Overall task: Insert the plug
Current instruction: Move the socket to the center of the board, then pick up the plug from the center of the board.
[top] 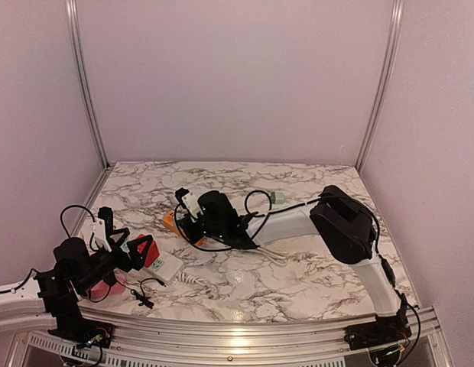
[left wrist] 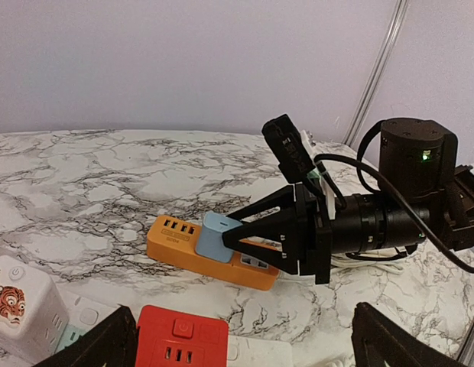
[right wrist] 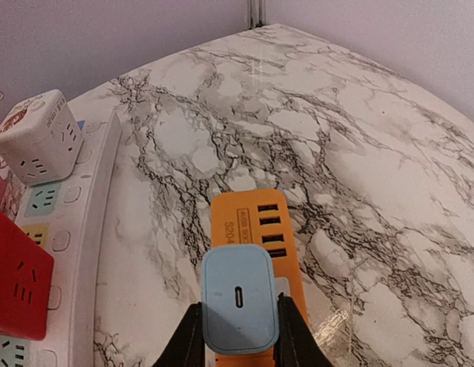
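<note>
A white marble table [top: 313, 267] is spreading out between pale lilac walls; at the near left, the left gripper [top: 134, 245] is hovering with its fingers spread wide, gripping nothing; a red socket cube [left wrist: 176, 340] is sitting just beyond them on a white power strip [right wrist: 99, 229], and a white socket cube [right wrist: 40, 136] is standing at the same strip; farther in, towards the middle, the right gripper [right wrist: 238, 325] is clamping a light blue plug [right wrist: 238, 294] by its sides; the plug is resting on top of an orange power strip [right wrist: 252, 222], just beside its USB ports; whether its pins are seated I cannot tell.
</note>
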`<state>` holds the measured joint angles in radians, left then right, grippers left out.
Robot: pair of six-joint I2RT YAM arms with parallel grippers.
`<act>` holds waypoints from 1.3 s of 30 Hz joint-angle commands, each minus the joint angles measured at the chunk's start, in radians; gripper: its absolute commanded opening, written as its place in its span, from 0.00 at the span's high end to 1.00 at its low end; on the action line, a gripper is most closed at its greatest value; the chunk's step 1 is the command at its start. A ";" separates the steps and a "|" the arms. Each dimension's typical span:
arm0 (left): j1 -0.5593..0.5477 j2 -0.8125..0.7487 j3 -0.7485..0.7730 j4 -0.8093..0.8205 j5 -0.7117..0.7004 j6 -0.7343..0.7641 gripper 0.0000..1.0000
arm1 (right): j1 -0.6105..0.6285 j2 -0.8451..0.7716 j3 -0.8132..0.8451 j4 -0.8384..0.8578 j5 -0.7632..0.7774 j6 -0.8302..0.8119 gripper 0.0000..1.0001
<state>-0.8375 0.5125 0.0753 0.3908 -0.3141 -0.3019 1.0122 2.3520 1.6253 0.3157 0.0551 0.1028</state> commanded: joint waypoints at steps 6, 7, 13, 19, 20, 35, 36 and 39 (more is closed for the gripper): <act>0.007 -0.006 -0.003 0.013 0.013 0.011 0.01 | 0.010 -0.058 0.032 -0.089 -0.032 -0.020 0.65; 0.007 -0.007 -0.003 0.013 0.013 0.012 0.01 | 0.011 -0.057 0.037 -0.092 -0.032 -0.021 0.63; 0.006 -0.008 -0.003 0.013 0.014 0.012 0.01 | 0.011 -0.070 0.059 -0.116 -0.029 -0.024 0.53; 0.006 -0.010 -0.003 0.011 0.014 0.013 0.01 | -0.003 -0.189 -0.011 -0.122 -0.044 -0.011 0.33; 0.007 -0.011 -0.002 0.010 0.015 0.013 0.01 | -0.013 -0.215 -0.038 -0.116 -0.044 0.000 0.30; 0.006 0.006 0.000 0.011 0.014 0.007 0.01 | -0.320 -0.526 -0.434 -0.175 0.192 0.303 0.18; 0.007 0.008 0.000 0.011 0.014 0.007 0.01 | -0.338 -0.524 -0.445 -0.186 0.218 0.322 0.19; 0.006 0.014 0.000 0.013 0.011 0.007 0.01 | -0.381 -0.501 -0.460 -0.218 0.306 0.357 0.19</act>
<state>-0.8368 0.5201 0.0753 0.3904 -0.3046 -0.3023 0.6659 1.8454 1.1755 0.1661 0.2276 0.3656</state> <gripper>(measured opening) 0.989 0.814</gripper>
